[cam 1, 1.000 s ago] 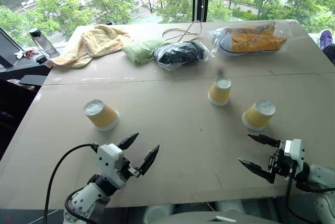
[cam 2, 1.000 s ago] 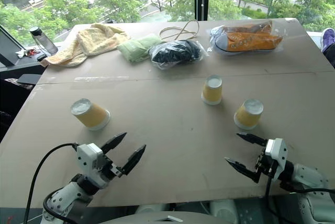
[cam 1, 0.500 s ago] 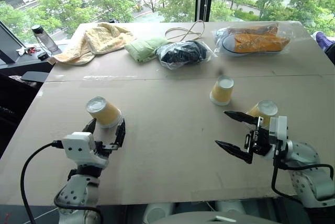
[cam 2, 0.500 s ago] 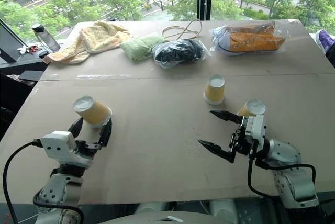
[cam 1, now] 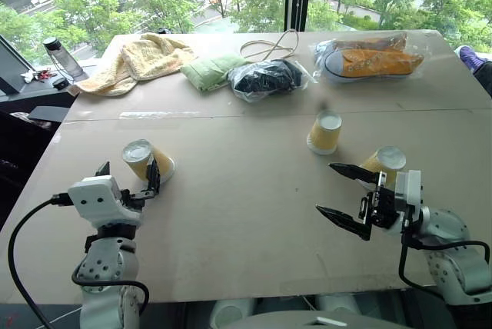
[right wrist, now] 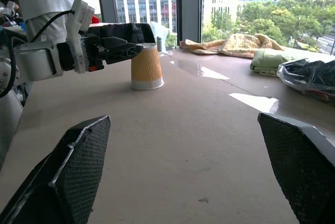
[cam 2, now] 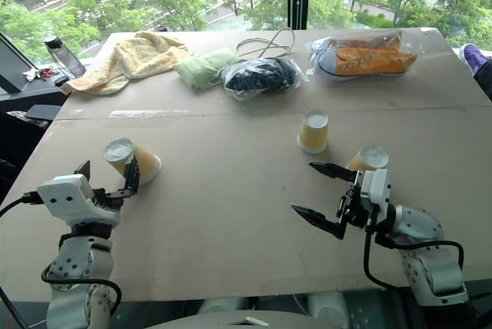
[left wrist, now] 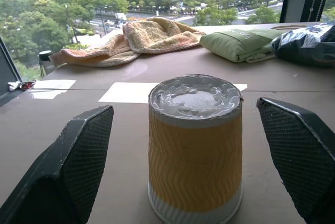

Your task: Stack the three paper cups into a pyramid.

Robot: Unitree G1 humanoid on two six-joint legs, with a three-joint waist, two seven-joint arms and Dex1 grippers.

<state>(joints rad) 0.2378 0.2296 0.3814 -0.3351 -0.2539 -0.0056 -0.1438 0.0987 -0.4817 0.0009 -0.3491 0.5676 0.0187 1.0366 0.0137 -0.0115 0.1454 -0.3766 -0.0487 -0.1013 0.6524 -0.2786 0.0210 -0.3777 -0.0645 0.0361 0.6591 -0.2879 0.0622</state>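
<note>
Three cups upside down on table [cam 1: 254, 214], well apart, unstacked: left cup [cam 1: 146, 161] between spread fingers of left gripper [cam 1: 127, 179], untouched; middle cup [cam 1: 324, 132] past centre; right cup [cam 1: 382, 166] just behind right gripper [cam 1: 344, 194], fingers spread, empty.

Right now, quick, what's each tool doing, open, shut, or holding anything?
Left tool: open, fingers either side of a cup, not gripping.
Right tool: open, holding nothing.

Head views overlook table [cam 1: 254, 191]; wrist views low.
</note>
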